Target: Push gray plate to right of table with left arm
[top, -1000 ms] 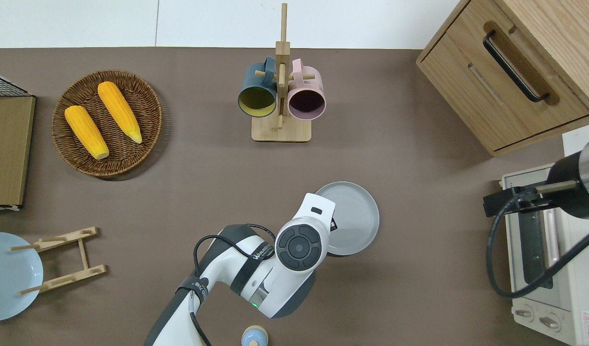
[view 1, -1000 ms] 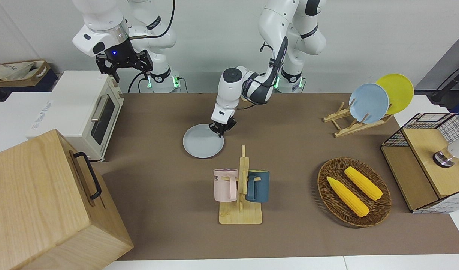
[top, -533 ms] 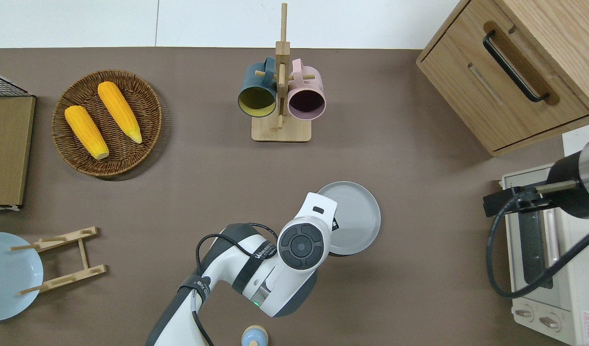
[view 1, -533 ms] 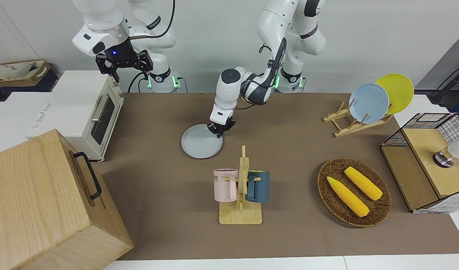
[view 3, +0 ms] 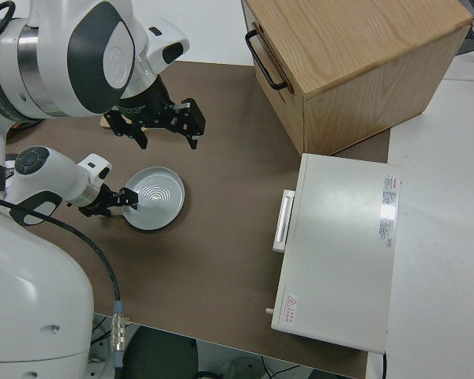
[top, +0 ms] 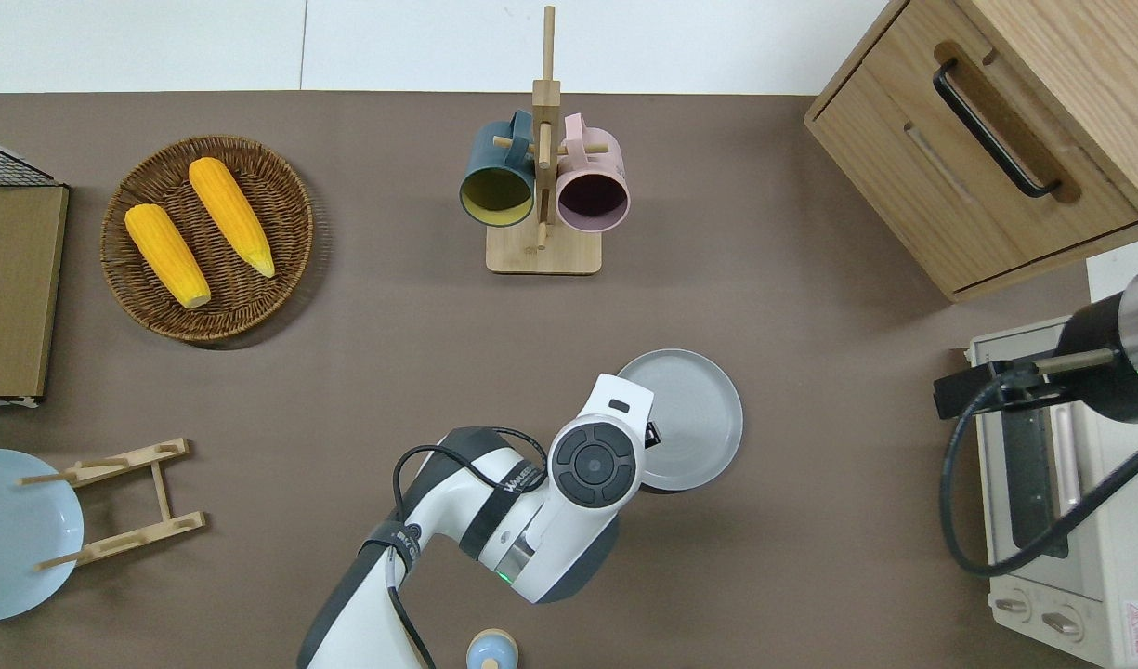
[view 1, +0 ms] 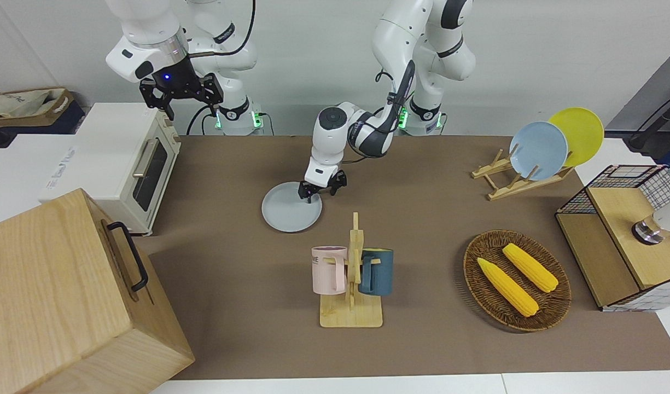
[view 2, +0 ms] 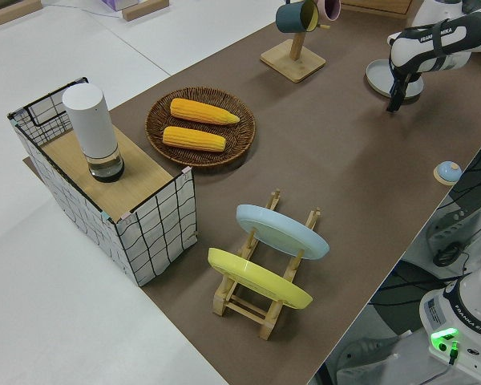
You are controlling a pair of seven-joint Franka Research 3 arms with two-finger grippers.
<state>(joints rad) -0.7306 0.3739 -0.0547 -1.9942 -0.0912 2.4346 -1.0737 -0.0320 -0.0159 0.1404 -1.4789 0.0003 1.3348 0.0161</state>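
Left hand (view 1: 318, 194) is down at the gray plate (view 1: 288, 210), its fingers spread apart and holding nothing; one fingertip sits on the plate's edge toward the left arm's end of the counter (view 1: 422, 339), the other just off the rim. The right hand (view 1: 181, 93) is parked, fingers spread, holding nothing.

Count: three plates — the gray one flat on the counter under the left hand, plus a blue plate (view 1: 538, 150) and a yellow plate (view 1: 578, 134) leaning in a wooden rack (view 1: 504, 183) well away from the hand toward the left arm's end. Two mugs, pink (view 1: 329, 269) and dark teal (view 1: 376, 272), hang on one wooden stand (view 1: 352, 314), farther from the robots than the hand. Two corn cobs (view 1: 507, 287) lie in one wicker basket (view 1: 479, 295). One toaster oven (view 1: 124, 164) and one wooden cabinet (view 1: 67, 290) stand toward the right arm's end.

From overhead, the left arm's wrist (top: 595, 460) covers the hand and the adjacent part of the plate's rim; the blue plate is cut by the picture's edge there, and the yellow one is out of that view.

The gray plate is round — no long axis — lying level, face up, its concentric rings visible in the right side view.
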